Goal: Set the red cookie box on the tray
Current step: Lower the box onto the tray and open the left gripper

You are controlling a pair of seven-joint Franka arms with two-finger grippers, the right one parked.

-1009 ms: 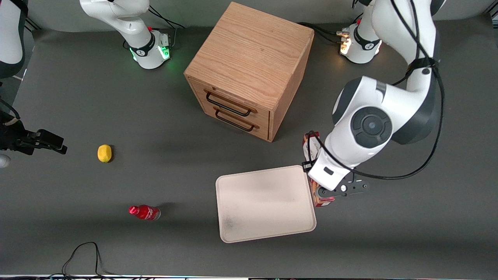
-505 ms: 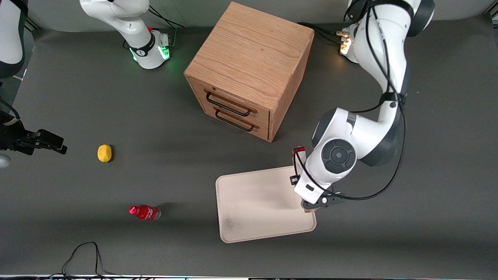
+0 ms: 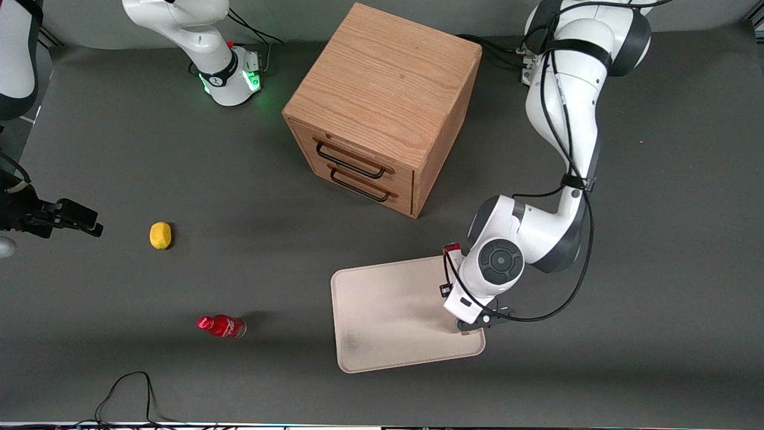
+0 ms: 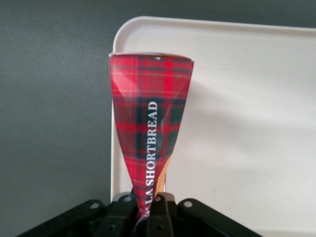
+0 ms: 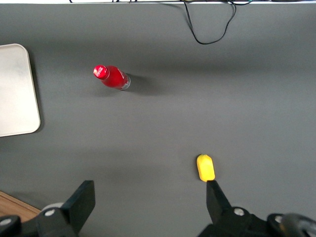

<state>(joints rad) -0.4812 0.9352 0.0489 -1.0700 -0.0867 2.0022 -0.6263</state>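
The red cookie box (image 4: 150, 133) is a red plaid carton lettered SHORTBREAD, and my left gripper (image 4: 148, 212) is shut on it. The box hangs over the rim of the cream-white tray (image 4: 237, 123) near one rounded corner. In the front view the gripper (image 3: 471, 325) is over the tray's (image 3: 394, 316) edge toward the working arm's end. The wrist hides most of the box there; only a small red end (image 3: 452, 247) shows. The tray also shows in the right wrist view (image 5: 17, 94).
A wooden two-drawer cabinet (image 3: 382, 107) stands farther from the front camera than the tray. A small red bottle (image 3: 222, 326) and a yellow lemon (image 3: 160, 235) lie toward the parked arm's end. A black cable (image 3: 128, 391) loops at the near table edge.
My left gripper has carried the box from beside the tray's edge to over its rim, and the arm has come lower and nearer the tray.
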